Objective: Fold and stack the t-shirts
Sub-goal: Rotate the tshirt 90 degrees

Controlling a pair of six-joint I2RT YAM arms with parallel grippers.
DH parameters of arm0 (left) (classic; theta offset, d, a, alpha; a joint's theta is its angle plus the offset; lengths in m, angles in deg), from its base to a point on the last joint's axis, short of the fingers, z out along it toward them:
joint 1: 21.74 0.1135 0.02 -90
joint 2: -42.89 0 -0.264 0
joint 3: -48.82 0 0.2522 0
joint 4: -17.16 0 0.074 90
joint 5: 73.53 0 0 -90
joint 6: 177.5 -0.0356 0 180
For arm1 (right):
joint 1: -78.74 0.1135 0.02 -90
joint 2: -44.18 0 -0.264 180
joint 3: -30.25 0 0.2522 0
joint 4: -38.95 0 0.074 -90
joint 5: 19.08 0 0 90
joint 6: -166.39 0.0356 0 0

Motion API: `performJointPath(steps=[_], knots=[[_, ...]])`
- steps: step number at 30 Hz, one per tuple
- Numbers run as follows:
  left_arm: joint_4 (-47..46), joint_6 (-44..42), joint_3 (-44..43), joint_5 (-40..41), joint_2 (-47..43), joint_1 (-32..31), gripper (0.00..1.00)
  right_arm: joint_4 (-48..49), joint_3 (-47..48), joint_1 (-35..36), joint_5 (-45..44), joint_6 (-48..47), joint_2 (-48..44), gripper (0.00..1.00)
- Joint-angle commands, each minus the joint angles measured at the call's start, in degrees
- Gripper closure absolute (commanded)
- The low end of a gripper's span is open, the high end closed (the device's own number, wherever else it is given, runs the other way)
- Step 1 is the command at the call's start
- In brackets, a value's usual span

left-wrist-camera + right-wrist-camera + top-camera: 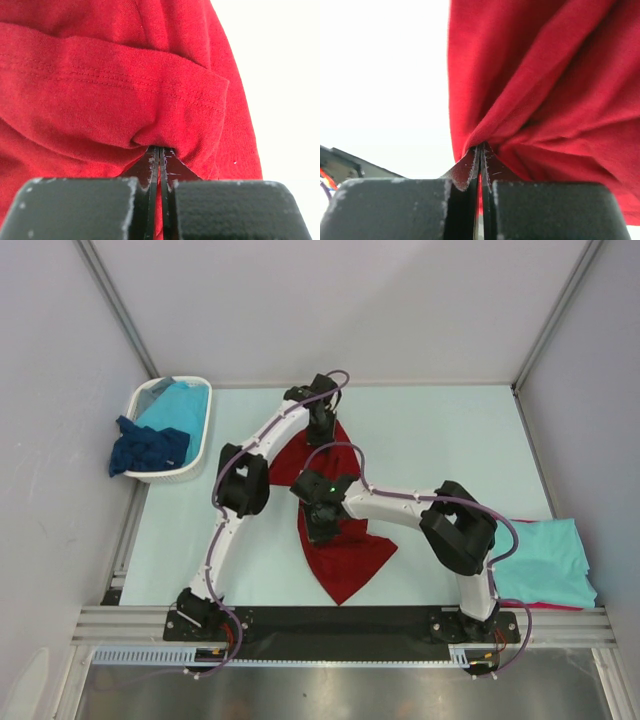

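Clenched hard at the left gripper, jaws flat together, with a hemmed fold of the dark red t-shirt nipped at the tips. Same at the right gripper: shut on a bunched pinch of the same cloth, with creases fanning away from the pinch. Seen from above: left grip at the shirt's far end, right grip on its left edge about midway down, the remaining cloth spread toward the near edge and ending in a point. Long axis far to near, leaning a little right at the near end. Cannot tell whether the pinched parts hang clear of the table or only just off it. Judged mid-fold, with the loose bulk lying near and right of both grips, closer to the right arm. Broad bare table right of the shirt for a carry-over; tighter on the left, crowded by the elbow of the left arm. Well apart at far left, a white basket holding a turquoise t-shirt, with a navy t-shirt draped over its left side. At the near right edge, a folded turquoise t-shirt on top of a second red t-shirt, just beside the right arm. Best to keep any sweep short of that stack.
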Motion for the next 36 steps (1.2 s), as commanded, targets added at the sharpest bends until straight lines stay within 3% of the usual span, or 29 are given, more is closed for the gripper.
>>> performJointPath(steps=[1,9,12,15,17,18,19,21,25,28,33,36], knots=[[-2.5,-1.9,-3.7,-4.2,1.3,-1.5,1.0,1.5,3.7,1.4,2.1,-1.0,1.6,1.0],[-3.5,-2.5,-6.3,-4.8,1.7,-1.9,0.99,0.7,4.7,2.6,2.0,-1.4,2.3,1.0],[-1.8,-2.1,-7.3,0.6,0.7,-1.9,0.88,-0.9,4.2,2.6,-0.2,-1.3,1.1,1.0],[-0.7,-1.2,-7.3,6.4,-2.8,-1.8,0.79,-2.1,2.6,2.4,-6.3,-1.2,-2.8,0.81],[-0.2,-0.7,-6.4,8.7,-6.9,-1.4,0.68,-2.3,0.9,1.7,-8.1,-0.8,-5.1,0.69],[-0.3,-0.7,-5.9,10.9,-8.3,-1.3,0.62,-3.0,0.4,1.3,-10.0,-0.6,-7.8,0.56],[-0.1,-0.7,-5.5,11.5,-10.1,-0.9,0.53,-3.0,-0.3,0.0,-10.5,-0.2,-8.8,0.51],[-0.1,-0.1,-4.0,13.2,-14.7,-0.3,0.48,-3.4,-1.3,-1.5,-12.3,-0.2,-12.2,0.41],[-0.3,0.0,-0.9,15.8,-21.7,0.5,0.41,-3.5,-0.6,-5.9,-13.2,-2.2,-15.4,0.35],[-1.4,0.8,4.9,17.0,-27.7,0.5,0.4,-3.3,1.5,-8.8,-12.9,-3.3,-14.7,0.34],[-7.6,4.5,27.4,17.7,-41.2,0.5,0.41,-2.3,8.3,-17.1,-10.6,-6.6,-8.6,0.37],[-11.1,6.2,38.2,17.9,-44.5,0.5,0.41,-2.8,16.8,-20.6,-10.1,-8.2,-1.7,0.39]])
